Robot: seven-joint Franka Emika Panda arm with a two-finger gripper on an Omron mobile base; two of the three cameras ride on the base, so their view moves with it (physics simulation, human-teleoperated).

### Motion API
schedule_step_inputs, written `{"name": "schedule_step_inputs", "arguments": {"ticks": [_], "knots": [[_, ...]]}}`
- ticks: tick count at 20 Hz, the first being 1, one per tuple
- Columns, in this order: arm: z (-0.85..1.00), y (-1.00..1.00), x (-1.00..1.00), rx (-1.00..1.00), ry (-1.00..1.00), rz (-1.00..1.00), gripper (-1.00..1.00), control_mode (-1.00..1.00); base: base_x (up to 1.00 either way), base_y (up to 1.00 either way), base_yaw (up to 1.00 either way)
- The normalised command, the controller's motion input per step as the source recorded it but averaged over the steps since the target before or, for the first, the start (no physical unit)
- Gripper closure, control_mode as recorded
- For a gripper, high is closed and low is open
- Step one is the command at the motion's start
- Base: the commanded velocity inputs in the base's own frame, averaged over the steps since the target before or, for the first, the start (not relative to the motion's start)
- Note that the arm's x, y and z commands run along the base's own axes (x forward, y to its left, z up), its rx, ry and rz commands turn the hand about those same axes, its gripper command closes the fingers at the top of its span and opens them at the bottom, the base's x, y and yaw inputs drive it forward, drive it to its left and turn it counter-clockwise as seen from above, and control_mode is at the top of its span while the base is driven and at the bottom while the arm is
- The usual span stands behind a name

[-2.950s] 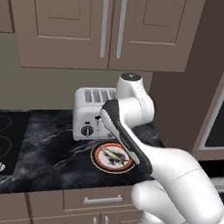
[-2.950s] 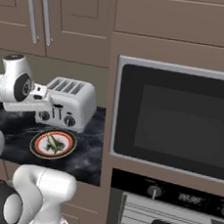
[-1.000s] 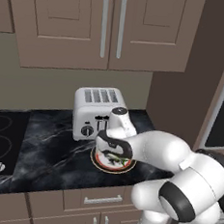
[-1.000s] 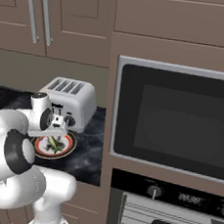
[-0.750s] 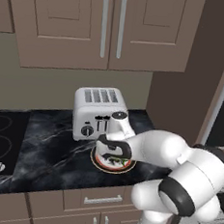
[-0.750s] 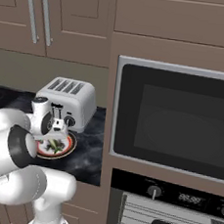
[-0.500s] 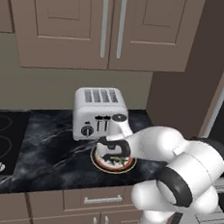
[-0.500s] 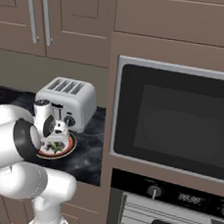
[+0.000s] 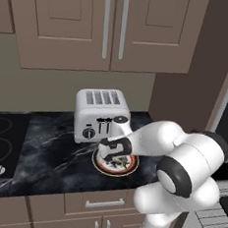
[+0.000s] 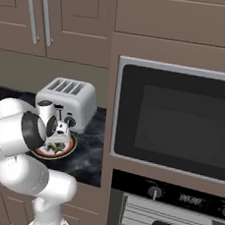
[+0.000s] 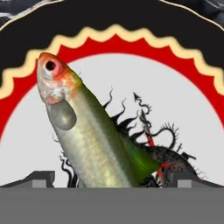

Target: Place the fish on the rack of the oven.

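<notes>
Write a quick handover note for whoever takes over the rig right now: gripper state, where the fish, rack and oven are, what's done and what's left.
Gripper: open, low over the plate, one finger tip either side of the fish; nothing gripped yet.
Fish: lying on the plate on the dark counter, in front of the toaster.
Oven: built in to the right of the counter, below the microwave; its rack shows as pale wires at the front.
Done: approach to the fish.
Left: close on the fish, lift it, carry it right, set it on the rack.

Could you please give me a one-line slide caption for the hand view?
Open gripper poised over the fish lying on the plate.
</notes>
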Motion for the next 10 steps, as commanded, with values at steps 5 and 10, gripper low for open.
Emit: {"name": "schedule_step_inputs", "arguments": {"ticks": [5, 10], "knots": [[-0.06, -0.01, 0.0, 0.0, 0.0, 0.0, 1.0, -1.0, 0.0, 0.0, 0.0], [0.0, -0.05, 0.0, 0.0, 0.0, 0.0, 1.0, -1.0, 0.0, 0.0, 0.0]]}}
